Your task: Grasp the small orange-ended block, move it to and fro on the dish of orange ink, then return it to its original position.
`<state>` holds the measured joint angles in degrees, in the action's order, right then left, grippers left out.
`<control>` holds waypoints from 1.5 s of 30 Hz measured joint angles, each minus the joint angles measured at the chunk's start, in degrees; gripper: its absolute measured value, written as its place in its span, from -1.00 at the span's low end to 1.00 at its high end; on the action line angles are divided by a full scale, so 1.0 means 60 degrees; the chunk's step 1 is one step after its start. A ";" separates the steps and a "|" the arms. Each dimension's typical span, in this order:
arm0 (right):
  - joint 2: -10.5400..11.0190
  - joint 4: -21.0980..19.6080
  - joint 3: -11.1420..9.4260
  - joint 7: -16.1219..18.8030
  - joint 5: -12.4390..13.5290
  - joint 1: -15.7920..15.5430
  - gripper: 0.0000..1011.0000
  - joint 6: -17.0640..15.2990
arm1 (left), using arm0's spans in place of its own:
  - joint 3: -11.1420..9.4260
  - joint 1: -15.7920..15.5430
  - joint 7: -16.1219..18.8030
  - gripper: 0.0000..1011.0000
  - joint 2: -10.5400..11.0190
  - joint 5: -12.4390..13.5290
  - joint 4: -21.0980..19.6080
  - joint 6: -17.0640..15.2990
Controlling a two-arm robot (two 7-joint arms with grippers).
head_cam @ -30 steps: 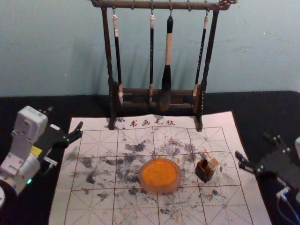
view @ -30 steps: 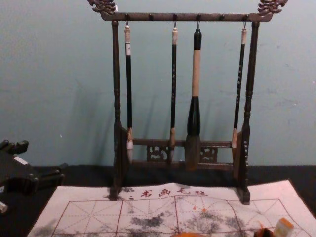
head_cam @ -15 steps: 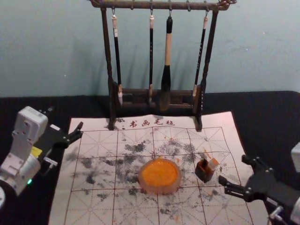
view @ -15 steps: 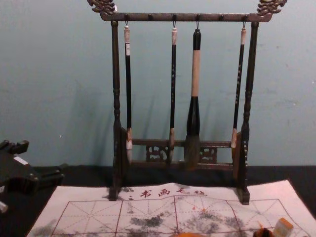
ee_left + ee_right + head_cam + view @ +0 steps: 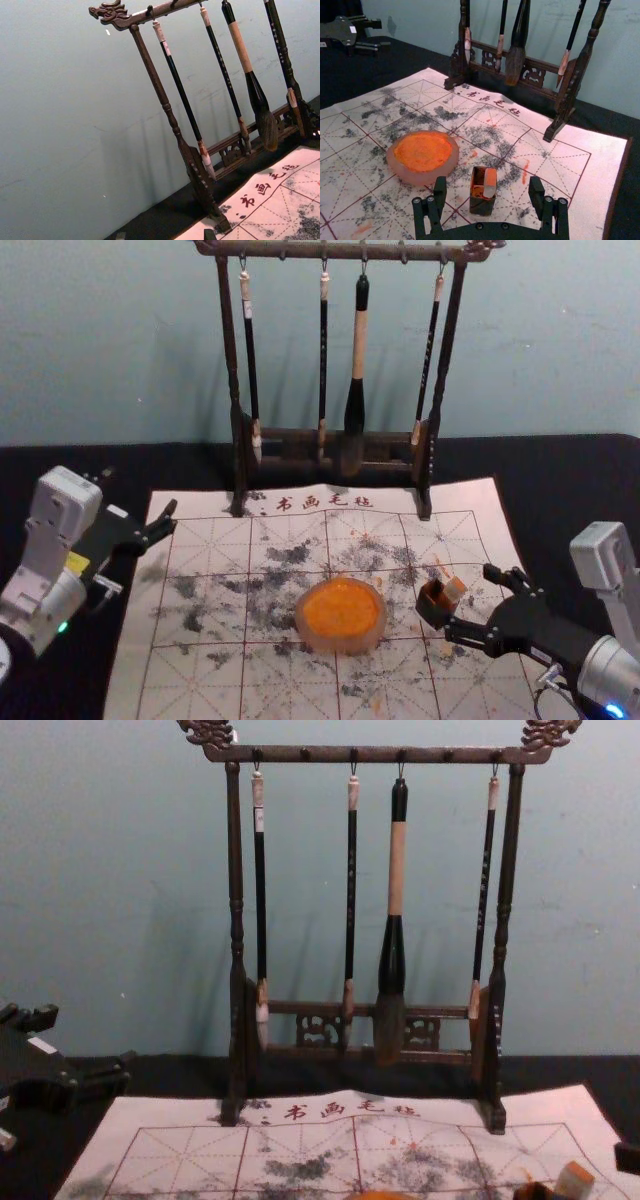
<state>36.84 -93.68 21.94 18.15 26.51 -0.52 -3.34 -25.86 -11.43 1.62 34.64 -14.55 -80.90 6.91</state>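
One right end effector [image 5: 469, 598], wide-open, near block [image 5: 455, 589]

Blk tbl [image 5: 570, 470] w/ pale mat [image 5: 195, 685] on top, red grid & chars, dk smudges

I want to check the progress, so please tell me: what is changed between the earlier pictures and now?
The right gripper has moved inward from the robot's right, its open fingers now around the orange-ended block and its dark holder. Nothing was grasped or released. The left gripper, ink dish and block stayed.
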 joint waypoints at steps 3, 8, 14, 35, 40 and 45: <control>-0.0097 0.0060 0.0007 0.0021 -0.0074 0.0057 0.98 -0.0086 | 0.0000 0.0000 0.0000 1.00 0.0000 0.0000 0.0000 0.0000; -0.0215 0.0108 -0.0036 0.0085 -0.0130 0.0070 0.98 -0.0215 | 0.0000 0.0000 0.0000 1.00 0.0000 0.0000 0.0000 0.0000; -0.0338 0.0115 -0.0173 0.0224 -0.0186 0.0022 0.98 -0.0303 | 0.0000 0.0000 0.0000 1.00 0.0000 0.0000 0.0000 0.0000; -0.0491 0.0058 -0.0394 0.0458 -0.0339 -0.0081 0.98 -0.0296 | 0.0000 0.0000 0.0000 1.00 0.0000 0.0000 0.0000 0.0000; -0.0486 0.0058 -0.0388 0.0452 -0.0324 -0.0078 0.98 -0.0293 | 0.0000 0.0000 0.0000 1.00 0.0000 0.0000 0.0000 0.0000; -0.0482 0.0058 -0.0383 0.0444 -0.0313 -0.0078 0.81 -0.0290 | 0.0000 0.0000 0.0000 1.00 0.0000 0.0000 0.0000 0.0000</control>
<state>33.94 -93.33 19.65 20.81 24.63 -0.99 -5.08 -25.86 -11.43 1.62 34.65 -14.55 -80.90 6.91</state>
